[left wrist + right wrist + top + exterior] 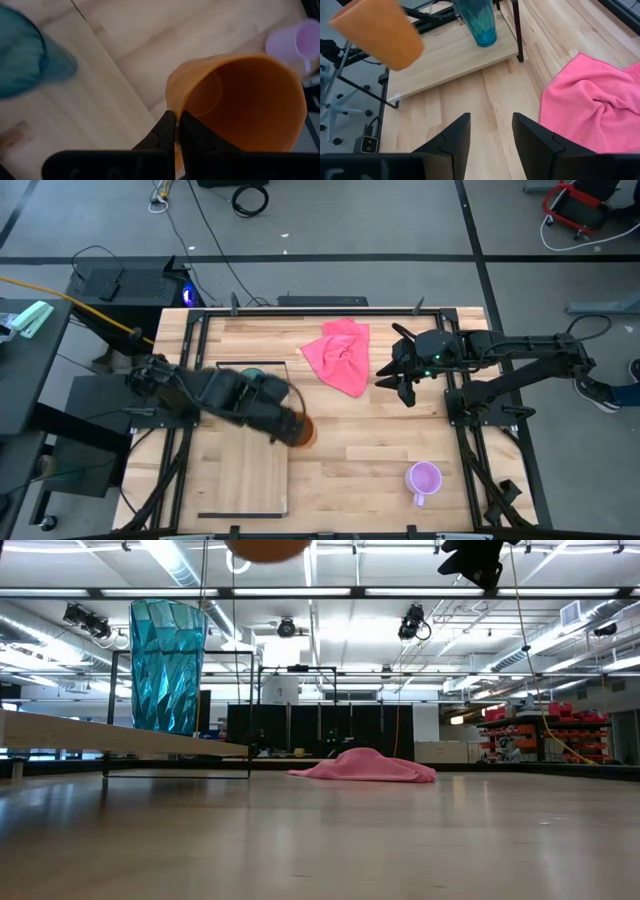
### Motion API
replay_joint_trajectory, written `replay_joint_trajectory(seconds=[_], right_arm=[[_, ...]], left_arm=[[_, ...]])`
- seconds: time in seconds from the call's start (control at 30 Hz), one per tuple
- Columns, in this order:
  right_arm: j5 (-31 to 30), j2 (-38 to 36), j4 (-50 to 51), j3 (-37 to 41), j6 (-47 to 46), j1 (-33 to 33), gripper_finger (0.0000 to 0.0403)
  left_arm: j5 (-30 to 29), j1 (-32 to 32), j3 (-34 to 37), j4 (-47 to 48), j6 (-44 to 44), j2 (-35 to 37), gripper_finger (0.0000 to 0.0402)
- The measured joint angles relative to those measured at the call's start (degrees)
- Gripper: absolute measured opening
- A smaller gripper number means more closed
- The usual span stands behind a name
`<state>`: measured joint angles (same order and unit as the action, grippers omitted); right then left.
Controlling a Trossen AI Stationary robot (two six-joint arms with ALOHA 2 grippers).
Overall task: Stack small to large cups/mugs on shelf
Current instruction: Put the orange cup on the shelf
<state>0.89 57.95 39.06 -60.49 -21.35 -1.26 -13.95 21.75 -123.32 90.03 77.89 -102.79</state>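
Observation:
My left gripper point(292, 426) is shut on the orange mug point(240, 105), which hangs in the air over the right edge of the shelf point(240, 475); the low view shows only its underside point(265, 548). The teal tumbler point(167, 665) stands upright on its base on the shelf plank point(120, 740), beyond the mug. The lilac mug point(424, 478) rests on the tabletop at the near right. My right gripper point(490, 135) hovers open and holds nothing, above the table right of a pink cloth point(340, 355). My left gripper pinches the orange mug's wall at the rim point(175, 107), one finger inside the mouth and one outside. The fingers come steeply from above. The mug point(377, 32) is lifted clear of shelf and table and hangs tilted below them.
The pink cloth point(592, 110) lies crumpled at the table's far middle. The shelf's black wire frame point(517, 30) rises around the tumbler. Bare slatted tabletop point(370, 450) lies between the shelf and the lilac mug.

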Motion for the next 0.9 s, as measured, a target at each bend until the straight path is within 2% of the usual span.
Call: replay_joint_trajectory(seconds=[0.17, 0.3, 0.47, 0.67, 0.77, 0.9], right_arm=[[0.0, 0.0, 0.3, 0.0, -1.0, 0.0, 0.0153], [0.0, 0.0, 0.3, 0.0, -1.0, -0.1, 0.0153], [0.0, 0.0, 0.3, 0.0, -0.8, -0.1, 0.0153], [0.0, 0.0, 0.0, 0.0, 0.1, 0.0, 0.0153], [0.0, 0.0, 0.0, 0.0, 0.1, 0.0, 0.0153], [0.0, 0.0, -0.2, 0.0, 0.1, 0.0, 0.0153]], left_arm=[[0.0, -3.1, 0.0, 0.0, -5.1, 0.6, 0.0015], [0.4, -3.0, 0.0, 0.0, -4.3, 2.3, 0.0015], [2.1, -0.6, 0.0, 0.0, -0.3, 5.5, 0.0015], [5.3, 4.1, 0.0, 0.1, -0.3, 10.1, 0.0015], [2.0, 6.4, 0.0, 0.0, 0.8, 12.6, 0.0015], [-8.3, 9.2, 0.0, 0.1, 0.7, 16.0, 0.0015]])
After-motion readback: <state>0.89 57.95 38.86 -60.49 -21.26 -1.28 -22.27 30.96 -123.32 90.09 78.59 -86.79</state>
